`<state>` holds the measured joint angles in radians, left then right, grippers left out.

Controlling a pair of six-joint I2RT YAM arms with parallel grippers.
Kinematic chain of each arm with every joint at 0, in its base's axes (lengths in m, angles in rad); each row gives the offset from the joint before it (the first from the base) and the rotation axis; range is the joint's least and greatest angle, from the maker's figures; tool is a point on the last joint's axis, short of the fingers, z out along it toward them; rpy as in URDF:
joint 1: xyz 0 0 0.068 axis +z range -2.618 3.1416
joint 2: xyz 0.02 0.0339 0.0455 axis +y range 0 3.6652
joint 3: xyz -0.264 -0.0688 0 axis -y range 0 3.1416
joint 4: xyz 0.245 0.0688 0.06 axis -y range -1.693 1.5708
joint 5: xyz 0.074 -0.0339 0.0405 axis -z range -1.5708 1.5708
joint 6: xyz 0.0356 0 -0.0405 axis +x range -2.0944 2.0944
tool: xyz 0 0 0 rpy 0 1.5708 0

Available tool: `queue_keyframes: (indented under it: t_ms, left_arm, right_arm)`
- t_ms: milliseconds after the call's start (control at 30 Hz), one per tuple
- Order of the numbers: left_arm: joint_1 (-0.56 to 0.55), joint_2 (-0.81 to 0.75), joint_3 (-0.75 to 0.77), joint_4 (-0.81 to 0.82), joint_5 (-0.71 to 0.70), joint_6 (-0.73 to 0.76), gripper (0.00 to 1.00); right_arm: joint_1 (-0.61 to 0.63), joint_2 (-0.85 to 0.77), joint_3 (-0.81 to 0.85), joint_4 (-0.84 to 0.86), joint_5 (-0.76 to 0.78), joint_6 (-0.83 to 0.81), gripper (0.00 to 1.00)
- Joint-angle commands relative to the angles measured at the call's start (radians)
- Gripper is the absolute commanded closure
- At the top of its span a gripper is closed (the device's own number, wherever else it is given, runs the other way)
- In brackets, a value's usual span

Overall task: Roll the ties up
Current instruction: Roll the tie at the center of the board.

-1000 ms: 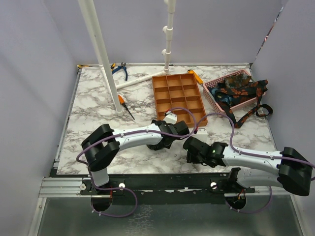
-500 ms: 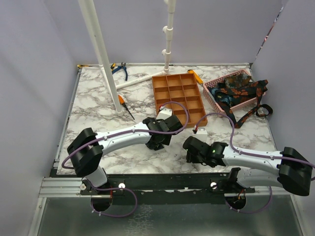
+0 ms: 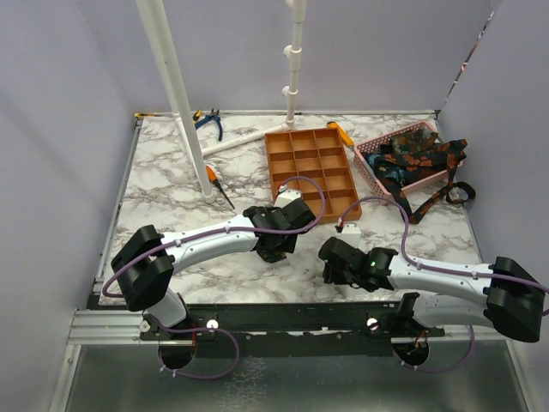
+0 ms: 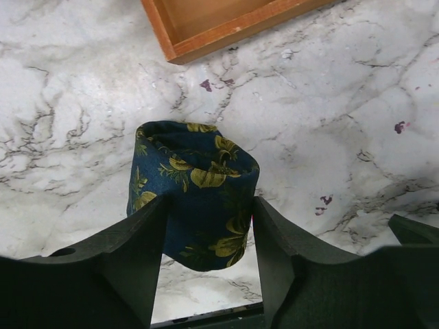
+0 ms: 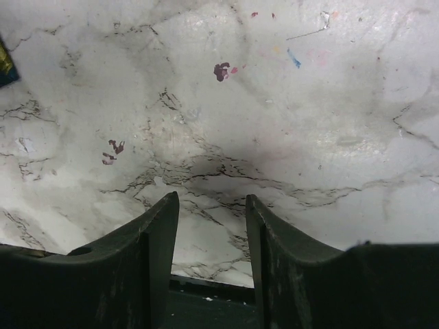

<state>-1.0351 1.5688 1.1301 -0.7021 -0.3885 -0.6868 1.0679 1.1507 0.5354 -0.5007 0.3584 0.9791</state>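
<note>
A rolled tie [image 4: 192, 181], dark navy with yellow-gold leaves, stands on end on the marble table [image 4: 357, 157], just in front of the orange tray [image 4: 206, 34]. My left gripper [image 4: 209, 205] has a finger pressed against each side of the roll; from above, the left gripper [image 3: 274, 249] covers it. Several more ties [image 3: 412, 154] lie piled in the pink basket [image 3: 364, 156], and one tie trails out onto the table [image 3: 429, 199]. To the right of the roll, my right gripper [image 5: 210, 202] hovers open over bare marble, also seen from above [image 3: 330, 268].
The orange compartment tray [image 3: 273, 172] sits just behind the left gripper. A slanted white pipe [image 3: 182, 112] and an upright white pipe stand [image 3: 294, 69] rise from the back of the table. Blue-handled pliers [image 3: 208, 120] and an orange-handled tool [image 3: 216, 184] lie at the left.
My left arm has raised its gripper slightly and turned it, and its jaws have closed in on the rolled tie. The right arm has not moved.
</note>
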Motion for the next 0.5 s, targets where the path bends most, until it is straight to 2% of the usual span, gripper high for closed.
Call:
queue_keyframes:
  t_ms: [0,167,467]
  left_arm:
    - [0.001,-0.009,-0.016,0.060,0.091,-0.005,0.47]
    - [-0.001,0.000,-0.033,0.098,0.141,-0.001,0.47]
    - [-0.007,0.037,-0.095,0.192,0.209,0.003,0.39]
  right_arm:
    - [0.007,-0.035,0.003,0.011,0.004,0.015,0.52]
    - [0.007,-0.072,-0.025,0.036,0.006,0.025,0.52]
    - [0.007,-0.088,-0.061,0.094,-0.021,0.040,0.52]
